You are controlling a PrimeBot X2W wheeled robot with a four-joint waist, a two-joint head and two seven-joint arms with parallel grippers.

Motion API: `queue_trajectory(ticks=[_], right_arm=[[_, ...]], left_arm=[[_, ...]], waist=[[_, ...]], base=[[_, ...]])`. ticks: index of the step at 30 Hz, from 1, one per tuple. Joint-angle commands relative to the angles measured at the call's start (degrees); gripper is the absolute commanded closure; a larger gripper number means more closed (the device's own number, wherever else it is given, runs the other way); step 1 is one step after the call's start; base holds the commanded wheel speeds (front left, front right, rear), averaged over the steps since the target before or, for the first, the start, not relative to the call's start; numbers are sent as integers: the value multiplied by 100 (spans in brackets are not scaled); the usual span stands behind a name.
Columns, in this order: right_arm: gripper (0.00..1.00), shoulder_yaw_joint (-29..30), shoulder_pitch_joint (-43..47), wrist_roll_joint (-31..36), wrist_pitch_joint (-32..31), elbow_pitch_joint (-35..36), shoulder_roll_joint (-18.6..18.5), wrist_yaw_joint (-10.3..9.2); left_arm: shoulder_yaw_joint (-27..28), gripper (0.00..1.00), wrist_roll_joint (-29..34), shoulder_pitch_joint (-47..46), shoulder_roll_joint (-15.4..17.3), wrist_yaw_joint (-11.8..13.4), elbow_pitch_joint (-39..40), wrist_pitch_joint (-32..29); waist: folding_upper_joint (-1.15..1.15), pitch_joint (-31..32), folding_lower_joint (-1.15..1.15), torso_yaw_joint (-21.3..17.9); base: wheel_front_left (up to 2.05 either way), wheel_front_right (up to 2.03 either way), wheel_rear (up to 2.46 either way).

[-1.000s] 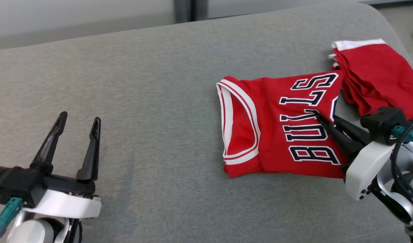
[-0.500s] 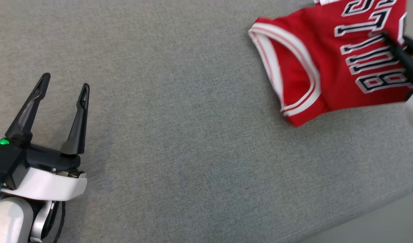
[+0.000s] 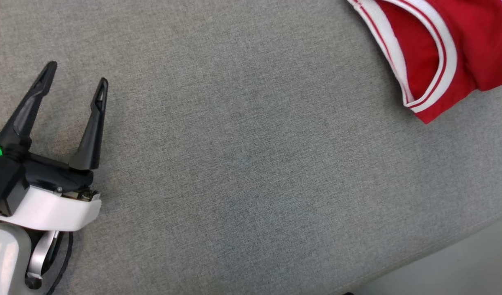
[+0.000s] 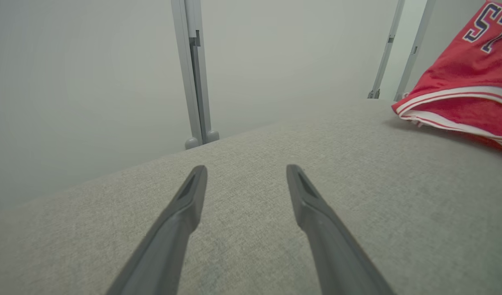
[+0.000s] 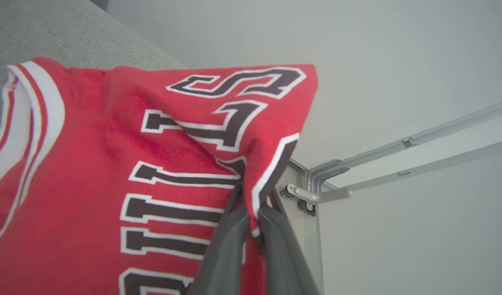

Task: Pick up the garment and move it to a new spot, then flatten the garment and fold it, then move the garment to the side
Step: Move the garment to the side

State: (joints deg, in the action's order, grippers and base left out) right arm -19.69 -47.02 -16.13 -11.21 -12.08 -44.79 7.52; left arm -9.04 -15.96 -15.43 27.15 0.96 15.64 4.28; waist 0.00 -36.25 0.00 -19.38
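Head view shows you the left end effector (image 3: 78, 73) at the lower left of the frame. Its two dark fingers (image 3: 91, 131) are spread wide apart with nothing between them. It sits over the bare grey cloth top of the bench (image 3: 251, 164). The red and white garment (image 3: 484, 45) is in the upper right corner, and part of it runs off the edge of the frame. It is well apart from the left end effector.

In the left wrist view you see those wide fingers pointing across the bench, with the garment at the upper right.

In the right wrist view the right end effector (image 5: 255, 205) is pinched tight on a fold of the garment, right by the dark letters (image 5: 185, 178). The cloth there is pulled up into a peak.
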Motion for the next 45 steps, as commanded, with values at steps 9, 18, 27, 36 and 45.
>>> queue_trajectory(ticks=[9,18,27,36,45], right_arm=[[32,895,201,82,519,-1113,714,-3],[0,2018,676,117,1360,-1559,1409,-2],[0,2817,1563,200,2074,-791,2512,-2],[0,2615,2504,426,2051,695,3701,-1],[0,1939,2892,491,1941,1273,4040,-1]], left_arm=[[-32,0,22,-189,92,-63,-8,-22],[-81,0,-42,-155,45,-33,-124,71],[-31,0,-245,120,-173,125,-378,290],[-32,0,-484,405,-428,223,-698,582],[-87,0,-643,517,-600,228,-1016,728]], waist=[[0,-199,0,9],[0,-18,0,83],[0,544,0,234],[0,1149,0,643],[0,1513,0,1157]], base=[[0,0,0],[0,0,0],[0,0,0],[0,0,0],[0,0,0]])
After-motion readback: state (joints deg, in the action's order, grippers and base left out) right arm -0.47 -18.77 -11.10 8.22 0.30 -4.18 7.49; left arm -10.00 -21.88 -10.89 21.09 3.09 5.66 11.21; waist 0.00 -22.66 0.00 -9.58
